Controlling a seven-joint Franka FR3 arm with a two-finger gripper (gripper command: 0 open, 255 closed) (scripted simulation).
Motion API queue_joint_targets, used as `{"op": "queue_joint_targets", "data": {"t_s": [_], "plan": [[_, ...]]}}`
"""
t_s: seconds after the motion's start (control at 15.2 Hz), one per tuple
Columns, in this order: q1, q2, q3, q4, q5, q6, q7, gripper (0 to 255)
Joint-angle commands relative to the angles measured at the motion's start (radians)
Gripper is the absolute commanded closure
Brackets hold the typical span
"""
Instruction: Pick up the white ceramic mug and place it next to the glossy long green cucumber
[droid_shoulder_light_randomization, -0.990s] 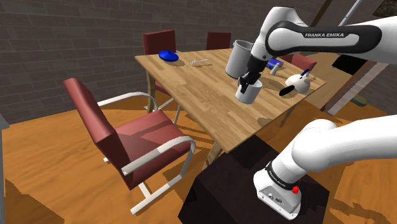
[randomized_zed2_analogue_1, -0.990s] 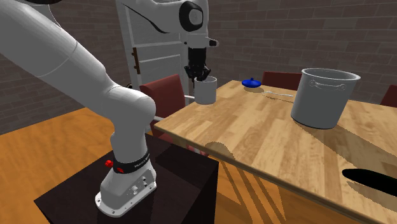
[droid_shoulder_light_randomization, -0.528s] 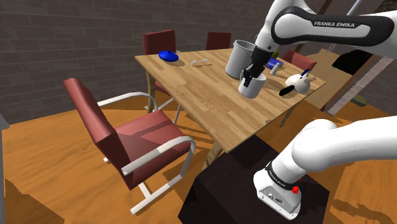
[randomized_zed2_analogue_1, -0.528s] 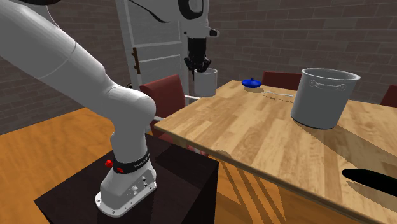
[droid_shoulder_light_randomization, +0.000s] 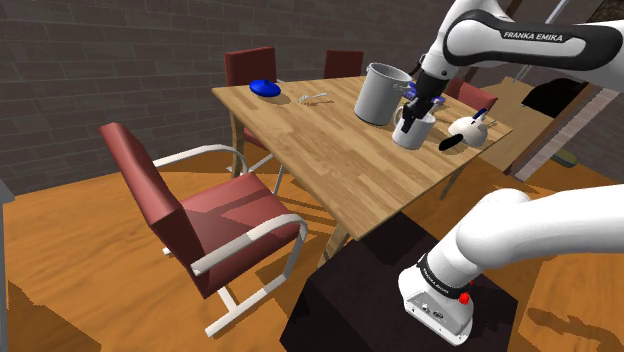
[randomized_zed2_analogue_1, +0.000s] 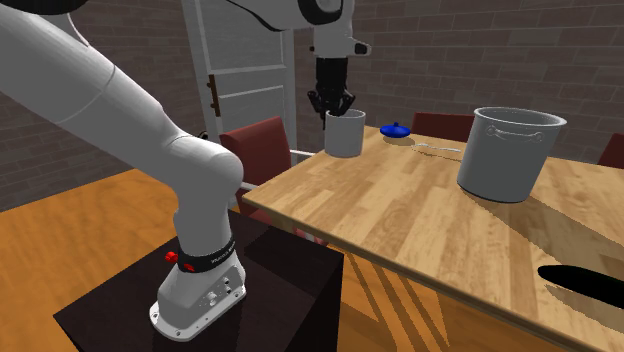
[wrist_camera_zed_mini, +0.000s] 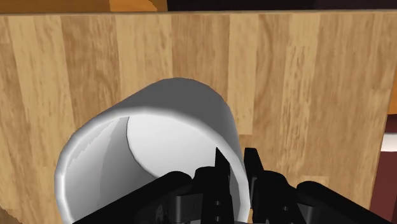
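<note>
A: Shoulder view, from its left: red chair (droid_shoulder_light_randomization: 235, 225) standing off from the wooden table (droid_shoulder_light_randomization: 320, 150), blue dish (droid_shoulder_light_randomization: 265, 88) at the far corner, grey pot (droid_shoulder_light_randomization: 380, 92), then the white mug (droid_shoulder_light_randomization: 412, 138).

B: Held?

A: Pinched at the rim by the gripper (droid_shoulder_light_randomization: 413, 112). Narrowed on the mug's wall, one finger (wrist_camera_zed_mini: 219, 167) inside and the other outside, plain in the wrist view. Takes the wall, probably for want of a handle within reach.

B: Upright?

A: Upright, well away from the pot, seemingly well above the tabletop, though hard to tell. Probably lifted more than enough to travel without scraping.

B: And further right?

A: Lying flat, a long dark shape (droid_shoulder_light_randomization: 452, 143), near black rather than green, probably the cucumber. Just beyond, a white kettle (droid_shoulder_light_randomization: 465, 127).

B: Bound for that shape, then.

A: Looks so. Calls for a bare patch beside it, short of the kettle and the table's edge.
</note>
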Motion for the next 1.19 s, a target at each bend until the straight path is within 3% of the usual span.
{"op": "queue_joint_targets", "data": {"t_s": [0.0,0.59,1.12], "plan": [[-0.021,0.007,-0.044,0.020,-0.026,-0.008,-0.054,255],[-0.079,0.098,-0.242,0.131,-0.106,0.007,-0.283,255],[-0.082,0.261,-0.441,0.299,-0.099,0.033,-0.509,255]]}}
